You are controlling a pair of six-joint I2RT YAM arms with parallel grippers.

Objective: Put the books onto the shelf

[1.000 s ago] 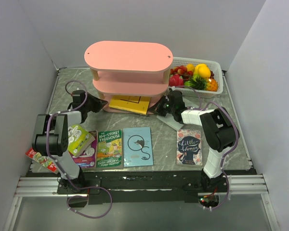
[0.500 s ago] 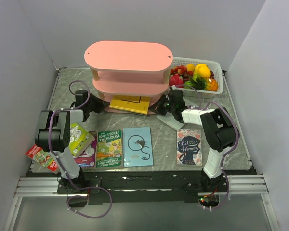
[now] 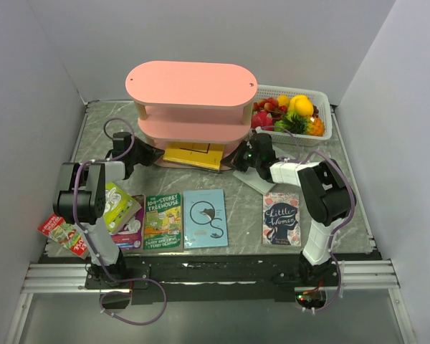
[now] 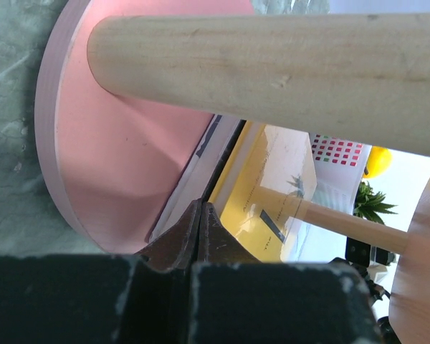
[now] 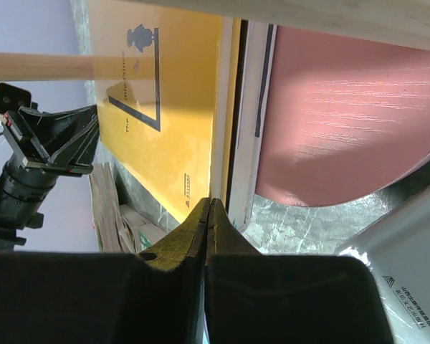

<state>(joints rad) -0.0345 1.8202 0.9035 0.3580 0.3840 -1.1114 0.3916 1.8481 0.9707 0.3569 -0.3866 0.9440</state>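
Both my hands are pinched shut and empty. The yellow book (image 3: pixel 193 155) lies flat between my left hand (image 4: pixel 203 209) and right hand (image 5: pixel 210 203), on top of another book on the shelf's (image 3: pixel 190 82) bottom board. Its long axis runs hand to hand, slightly skewed. I'd push low and evenly from both ends, so it slides in without twisting.

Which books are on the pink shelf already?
The yellow book and another book under it, lying flat on the shelf's bottom board. Others, like the green Treehouse book and Little Women, lie down on the table.
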